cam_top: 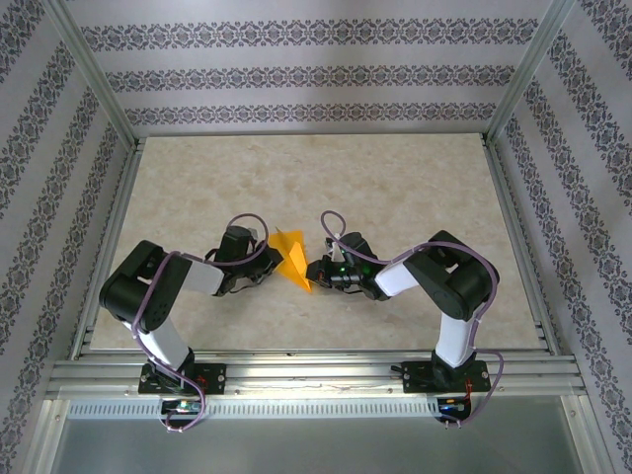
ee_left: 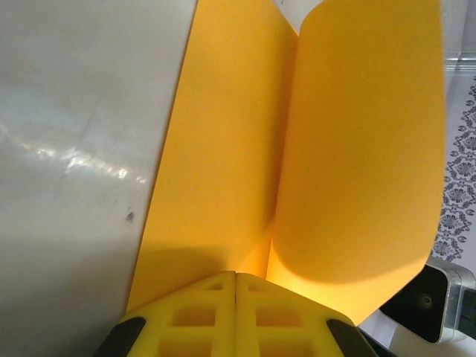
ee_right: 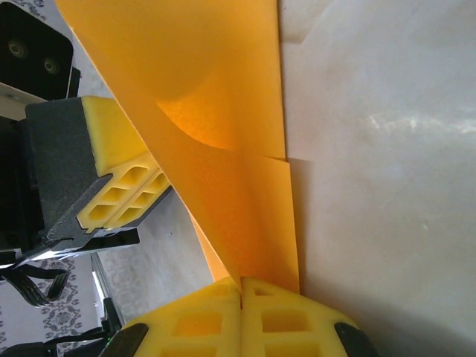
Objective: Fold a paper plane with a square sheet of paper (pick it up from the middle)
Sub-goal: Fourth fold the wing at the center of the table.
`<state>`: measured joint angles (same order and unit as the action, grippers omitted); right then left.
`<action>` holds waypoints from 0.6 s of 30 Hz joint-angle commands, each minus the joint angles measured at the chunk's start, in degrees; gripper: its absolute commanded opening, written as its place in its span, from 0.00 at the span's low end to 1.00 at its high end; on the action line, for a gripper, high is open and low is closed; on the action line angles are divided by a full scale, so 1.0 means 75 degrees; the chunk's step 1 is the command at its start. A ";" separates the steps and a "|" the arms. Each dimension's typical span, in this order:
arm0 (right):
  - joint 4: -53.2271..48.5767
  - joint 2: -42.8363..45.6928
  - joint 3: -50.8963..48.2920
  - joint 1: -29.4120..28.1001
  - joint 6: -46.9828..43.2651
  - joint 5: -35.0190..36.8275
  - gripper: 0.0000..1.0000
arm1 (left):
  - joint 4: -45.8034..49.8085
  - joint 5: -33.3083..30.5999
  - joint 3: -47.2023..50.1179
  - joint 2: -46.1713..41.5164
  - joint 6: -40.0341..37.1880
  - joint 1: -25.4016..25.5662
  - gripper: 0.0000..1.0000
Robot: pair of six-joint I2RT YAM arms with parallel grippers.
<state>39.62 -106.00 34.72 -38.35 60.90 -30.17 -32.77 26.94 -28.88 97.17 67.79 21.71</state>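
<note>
- This is a robotics lab test cell: a boxed-in bench built for machines.
- Bare aluminium frame posts (cam_top: 94, 71) rise in the upper left and upper right corners of the top view.
- Striped floral wallpaper (cam_top: 296, 74) covers the back and side walls like a backdrop.
- A marble-look tabletop (cam_top: 316, 178) fills the middle.
- Along the bottom edge, two robot arms (cam_top: 163, 286) are bolted to a slotted aluminium rail (cam_top: 316, 373).
- A perforated strip (cam_top: 316, 407) runs below the rail, and exposed cables (cam_top: 334, 219) loop over the arms.

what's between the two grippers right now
Only the folded orange paper. The left gripper and right gripper each pinch it shut from opposite sides. The top view shows it spanning the gap.
</note>
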 commanded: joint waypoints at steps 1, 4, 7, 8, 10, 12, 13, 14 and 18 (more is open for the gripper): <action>-0.0513 0.0094 -0.0221 0.0122 0.0024 0.0250 0.00 | 0.0304 -0.0342 0.0358 -0.0107 0.0184 0.0090 0.01; -0.0524 0.0050 -0.0200 0.0086 -0.0023 0.0189 0.00 | 0.0329 -0.0384 0.0382 -0.0202 0.0188 0.0129 0.01; -0.0489 -0.0020 -0.0135 0.0059 -0.0020 0.0086 0.00 | 0.0288 -0.0391 0.0370 -0.0245 0.0260 0.0154 0.01; -0.0489 -0.0020 -0.0129 0.0045 -0.0023 0.0097 0.00 | 0.0274 -0.0421 0.0382 -0.0281 0.0284 0.0173 0.01; -0.0524 -0.0020 -0.0107 0.0029 -0.0061 0.0086 0.00 | 0.0228 -0.0406 0.0382 -0.0331 0.0247 0.0207 0.02; -0.0569 -0.0049 -0.0052 0.0027 -0.0114 0.0023 0.00 | 0.0077 -0.0313 0.0343 -0.0346 0.0187 0.0210 0.03; -0.0592 -0.0067 -0.0027 0.0027 -0.0119 -0.0007 0.00 | 0.0050 -0.0259 0.0304 -0.0373 0.0152 0.0211 0.04; -0.0612 -0.0081 -0.0013 0.0014 -0.0140 -0.0008 0.00 | -0.0022 -0.0210 0.0269 -0.0427 0.0087 0.0227 0.05; -0.0722 -0.0129 0.0023 0.0001 -0.0187 -0.0002 0.00 | -0.0185 -0.0176 0.0152 -0.0787 -0.0176 0.0257 0.07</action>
<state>38.96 -105.89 34.87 -38.37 61.12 -30.06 -32.91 25.41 -27.16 94.17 68.88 22.57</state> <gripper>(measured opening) 0.049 0.068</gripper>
